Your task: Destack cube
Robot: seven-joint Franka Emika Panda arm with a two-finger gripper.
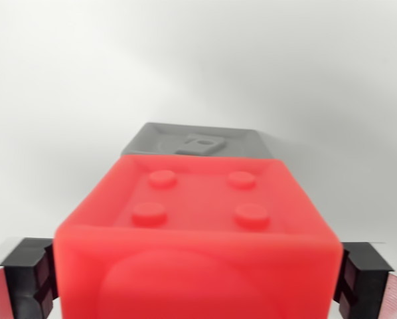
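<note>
Here, nearest the wrist camera, the pincer (197, 279) pinches a red cube (197, 226) from both sides. One black finger pad (31, 276) presses the cube's flank at the wrist view's left, and the other (362, 279) at the wrist view's right. The cube fills the lower half of the view. Its top face is recessed, with a raised rim and four round studs in a square pattern. The front face shows a rounded bulge, cut off by the bottom edge of the view.

Just behind the red cube sits a grey cube (197, 140), only its far part visible above the red rim; whether the two touch cannot be told. Its top is also recessed, with an embossed mark in the middle, too blurred to read.

Beyond both lies a plain white surface (198, 60), with soft grey shadows. No desk edges or corners show.
</note>
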